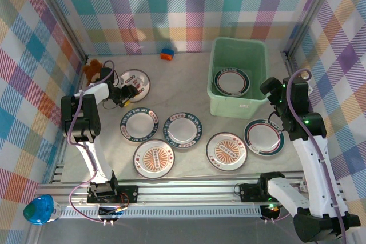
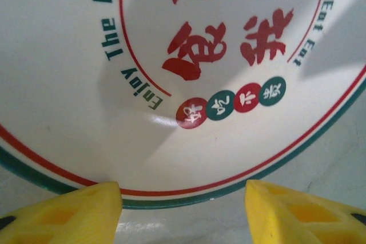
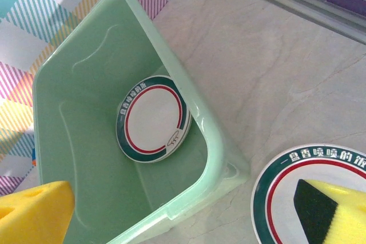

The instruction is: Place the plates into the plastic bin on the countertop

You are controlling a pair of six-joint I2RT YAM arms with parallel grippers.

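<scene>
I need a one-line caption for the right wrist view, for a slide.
Open right gripper frames the plastic bin, one teal-rimmed plate inside; another plate lies on the countertop beside it.

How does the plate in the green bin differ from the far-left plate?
The bin plate has a broad teal rim band; the far-left plate has thin red and green edge lines. The bin plate's centre is plain white; the far-left plate's bears red characters. The first lies in the bin, the second on the countertop. Both are round.

Teal-rimmed plate (image 1: 231,82) inside mint bin (image 1: 229,107)
</scene>
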